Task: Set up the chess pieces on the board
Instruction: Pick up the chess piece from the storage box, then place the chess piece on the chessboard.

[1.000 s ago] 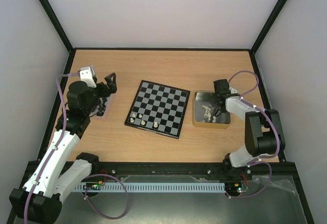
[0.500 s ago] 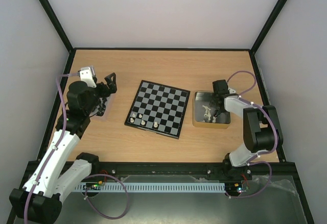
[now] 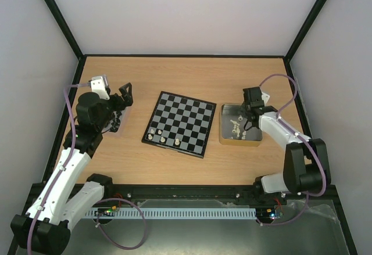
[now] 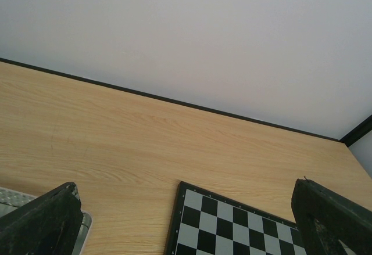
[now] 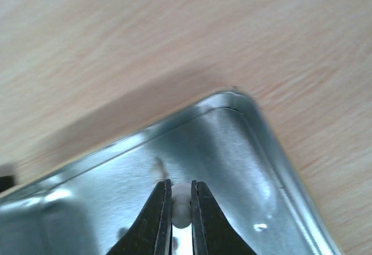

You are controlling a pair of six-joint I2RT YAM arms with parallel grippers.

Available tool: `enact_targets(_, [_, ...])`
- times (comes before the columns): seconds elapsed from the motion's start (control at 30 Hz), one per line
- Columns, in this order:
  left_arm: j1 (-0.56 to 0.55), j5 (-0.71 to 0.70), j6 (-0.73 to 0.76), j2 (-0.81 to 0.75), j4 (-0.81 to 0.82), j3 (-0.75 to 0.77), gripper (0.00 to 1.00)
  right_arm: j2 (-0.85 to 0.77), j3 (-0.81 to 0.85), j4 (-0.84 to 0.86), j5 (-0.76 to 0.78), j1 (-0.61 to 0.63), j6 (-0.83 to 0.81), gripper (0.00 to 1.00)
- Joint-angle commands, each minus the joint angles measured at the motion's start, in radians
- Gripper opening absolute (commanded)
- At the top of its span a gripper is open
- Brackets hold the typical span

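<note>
Cream-white chess piece (image 5: 182,205) sits pinched between the closed right fingers (image 5: 158,220), over the floor of the silvery tin (image 5: 244,150) that lies just right of the board (image 3: 180,121). Three pale pieces (image 3: 163,139) stand along the board's near edge. Left fingers (image 4: 40,223) gape wide above the desk (image 3: 174,75), left of the board

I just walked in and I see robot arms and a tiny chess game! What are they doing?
They are setting up chess. The right claw is shut on a white piece inside the tin, which sits beside the board. Three white pieces already stand along the board's near edge. The left claw is wide open and holds nothing, off to the other side of the board.
</note>
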Motion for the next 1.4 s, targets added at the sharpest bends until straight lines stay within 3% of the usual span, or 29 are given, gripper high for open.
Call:
enact_targets(0.0, [-0.002,-0.011,0.001,-0.003,0.007,0.008,0.99,-0.047,0.062,-0.073,-0.005,0.056,0.000,0.06])
enact_targets(0.3, [-0.002,-0.011,0.001,-0.003,0.004,0.008,0.99,-0.040,0.186,-0.080,-0.048,0.276,0.003,0.06])
enact_targets(0.73, [0.000,-0.014,0.002,-0.006,0.003,0.009,0.99,0.226,0.340,0.027,-0.241,0.623,-0.020,0.05])
enact_targets(1.37, [-0.001,-0.021,0.001,-0.014,0.001,0.008,0.99,0.491,0.517,-0.048,-0.286,0.784,-0.079,0.07])
